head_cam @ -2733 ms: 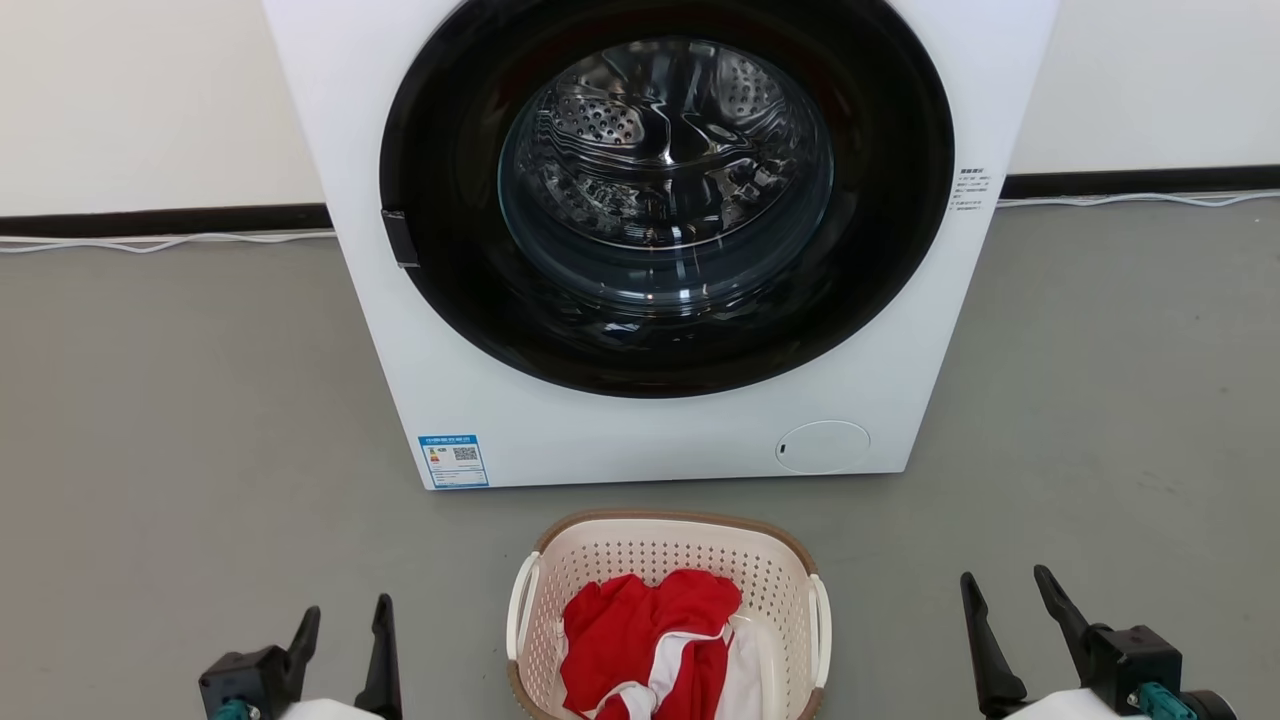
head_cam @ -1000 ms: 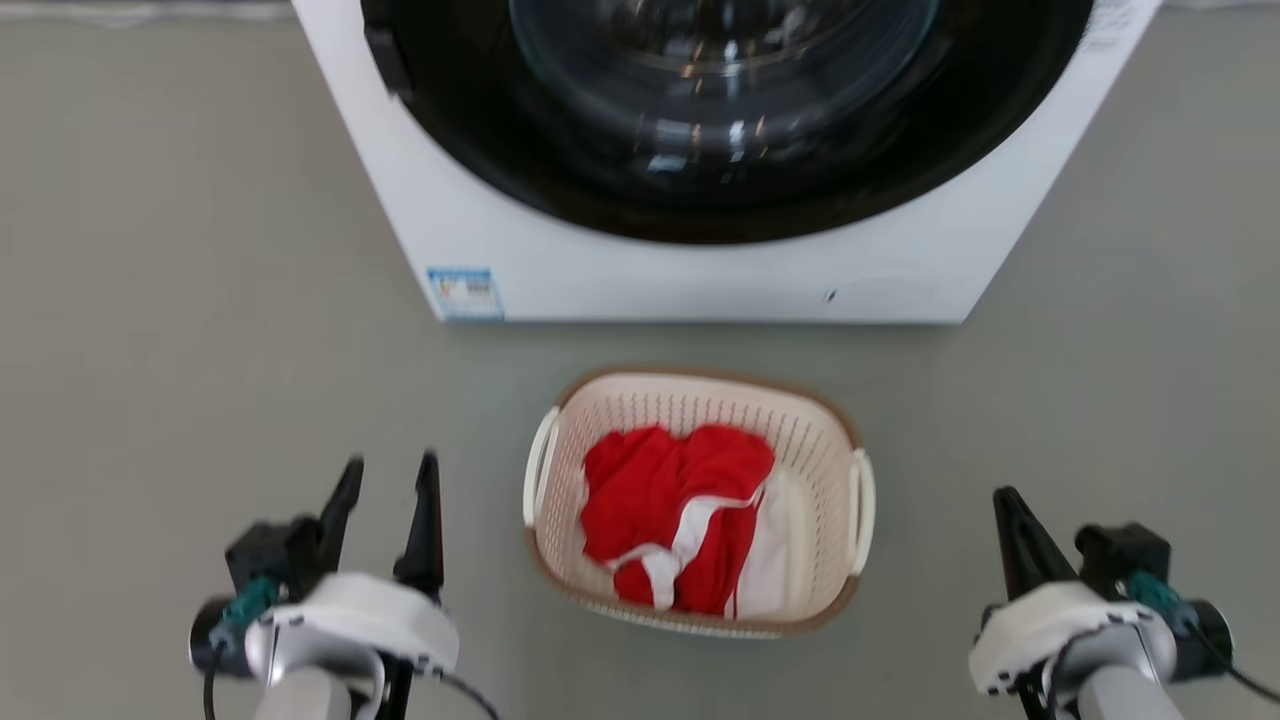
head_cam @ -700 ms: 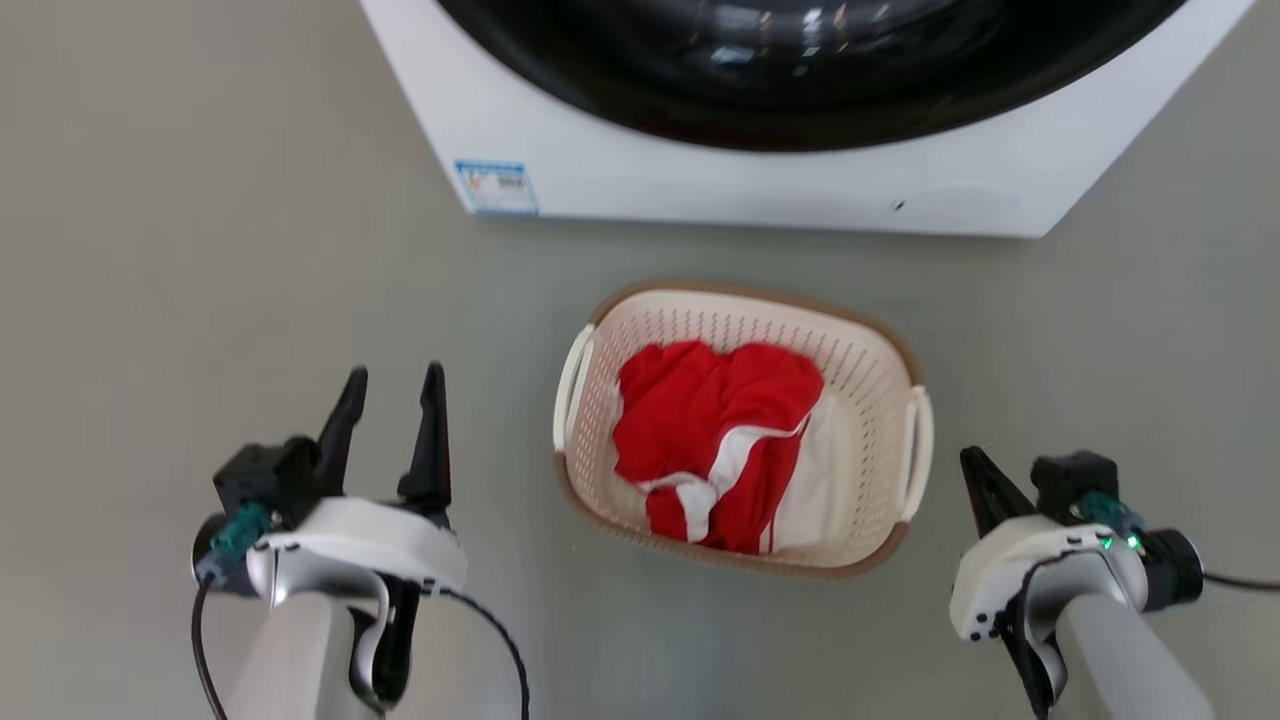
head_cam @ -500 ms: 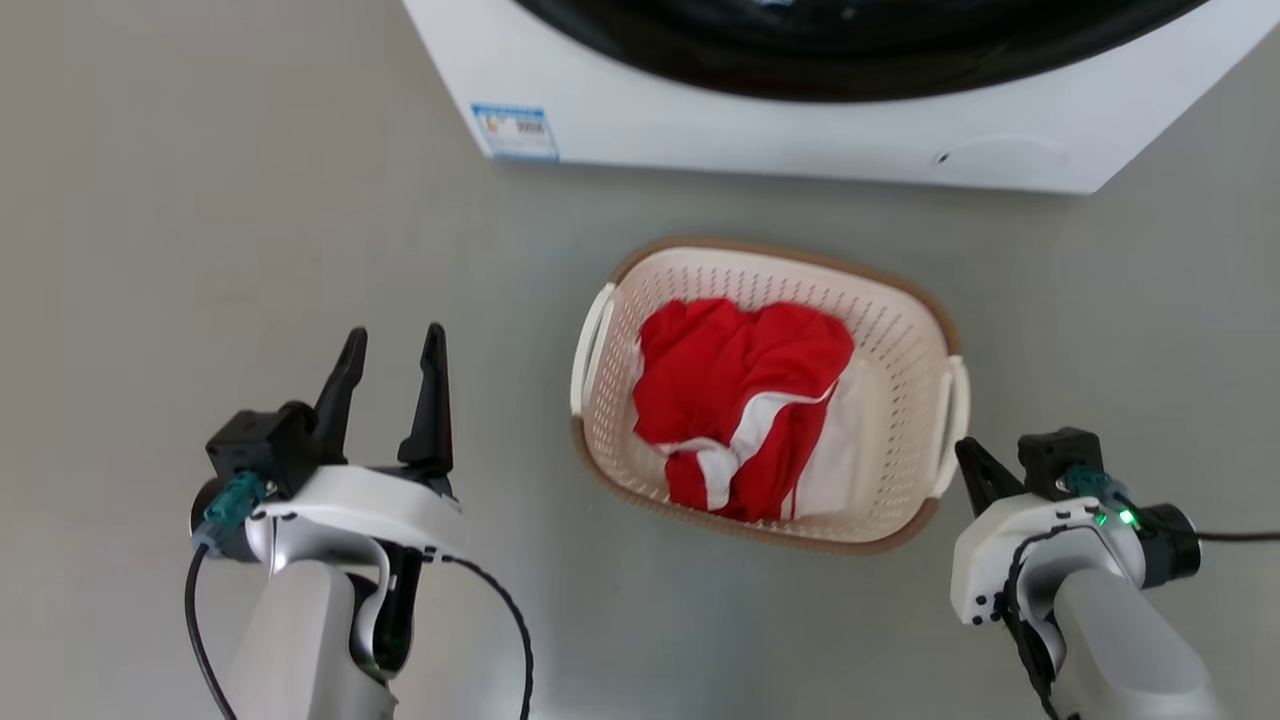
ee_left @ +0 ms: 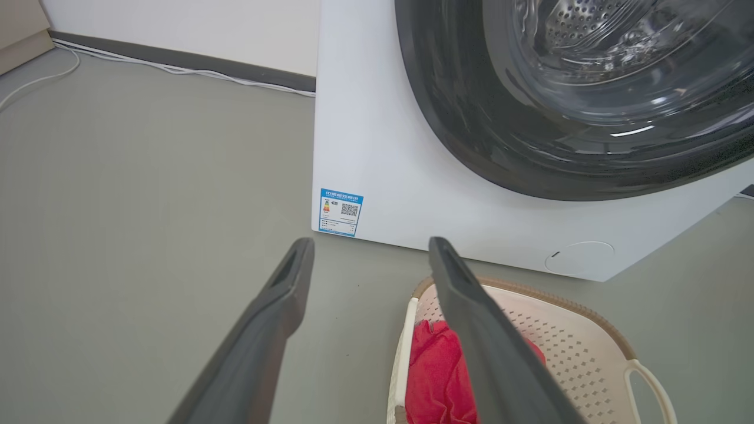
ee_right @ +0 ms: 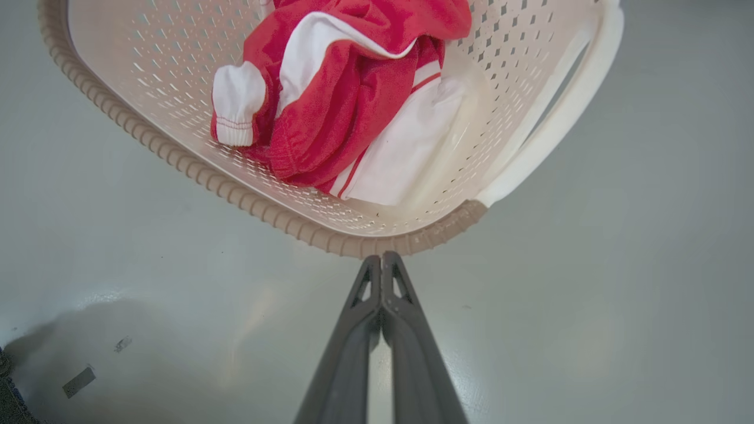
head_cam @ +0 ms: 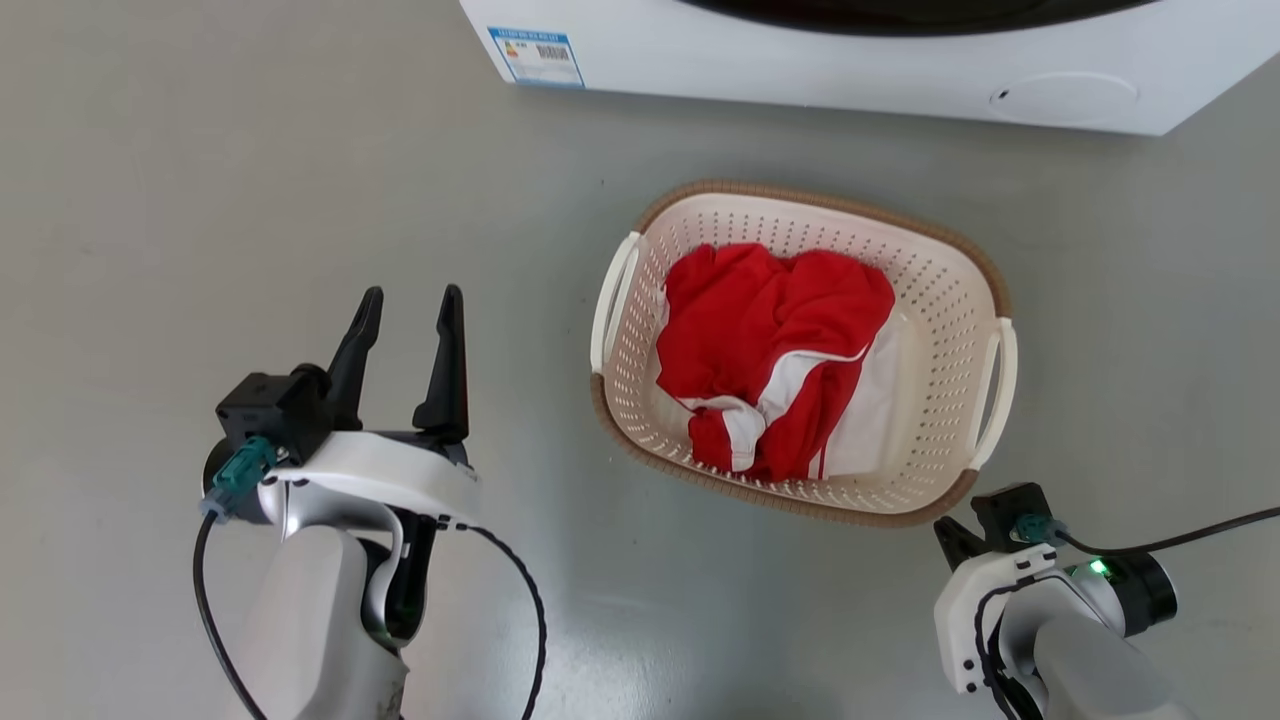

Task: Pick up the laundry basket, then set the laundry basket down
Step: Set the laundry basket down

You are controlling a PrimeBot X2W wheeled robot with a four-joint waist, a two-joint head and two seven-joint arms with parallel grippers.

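The laundry basket (head_cam: 940, 300) stands on the grey floor in front of the washing machine, cream with a brown rim band and white loop handles. A red and white garment (head_cam: 780, 330) lies inside it. My left gripper (head_cam: 412, 295) hovers open and empty to the left of the basket, apart from its left handle. In the left wrist view its fingers (ee_left: 371, 244) point toward the washer, with the basket (ee_left: 565, 347) at the lower right. My right gripper (head_cam: 947, 535) is shut on nothing at the basket's near right corner. Its closed tips (ee_right: 382, 256) stop just short of the brown rim (ee_right: 194, 171).
The white washing machine (head_cam: 800, 60) stands just beyond the basket, its dark round door (ee_left: 530, 147) closed. A black cable (head_cam: 1200, 530) runs right from my right wrist, and another loops under my left forearm (head_cam: 520, 600). Bare grey floor lies left and right of the basket.
The head camera has tipped down, so basket and washer slid up the picture. My right gripper, open in the earliest frame, has shut and dropped back to the basket's near right corner.
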